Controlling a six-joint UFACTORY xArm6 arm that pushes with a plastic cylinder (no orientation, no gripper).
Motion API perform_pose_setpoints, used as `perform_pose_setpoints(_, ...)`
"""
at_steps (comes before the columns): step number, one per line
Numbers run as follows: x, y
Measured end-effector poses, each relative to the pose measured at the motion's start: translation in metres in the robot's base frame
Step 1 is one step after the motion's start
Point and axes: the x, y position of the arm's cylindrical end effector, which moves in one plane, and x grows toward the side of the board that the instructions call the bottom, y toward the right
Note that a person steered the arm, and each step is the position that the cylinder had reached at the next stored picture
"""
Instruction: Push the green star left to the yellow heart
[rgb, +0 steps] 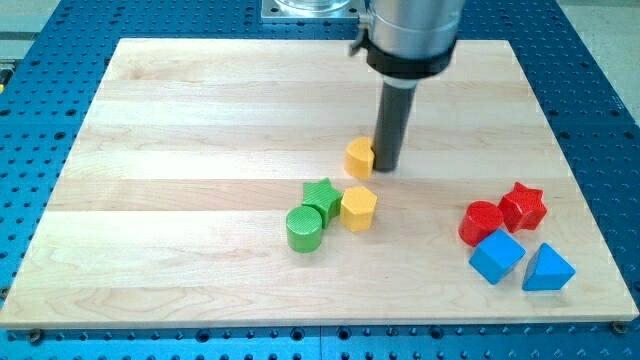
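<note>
The green star (322, 196) lies near the middle of the wooden board (180, 150). It touches a green cylinder (305, 229) at its lower left and a yellow hexagonal block (358, 208) at its right. The yellow heart (359, 157) lies just above and to the right of the star, a small gap apart. My tip (386, 168) rests on the board directly at the right side of the yellow heart, touching or almost touching it, and up and to the right of the star.
A red cylinder (482, 222), a red star (523, 206), a blue cube (497, 256) and a blue triangle (548, 268) cluster at the lower right. A blue perforated table (30, 100) surrounds the board.
</note>
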Motion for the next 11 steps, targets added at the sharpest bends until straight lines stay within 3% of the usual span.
perform_pose_setpoints(3, -0.031, -0.085)
perform_pose_setpoints(4, -0.018, -0.152)
perform_pose_setpoints(5, 0.037, -0.204)
perform_pose_setpoints(6, 0.094, -0.220)
perform_pose_setpoints(7, 0.154, -0.185)
perform_pose_setpoints(8, 0.188, -0.167)
perform_pose_setpoints(9, 0.186, -0.110)
perform_pose_setpoints(11, 0.128, -0.083)
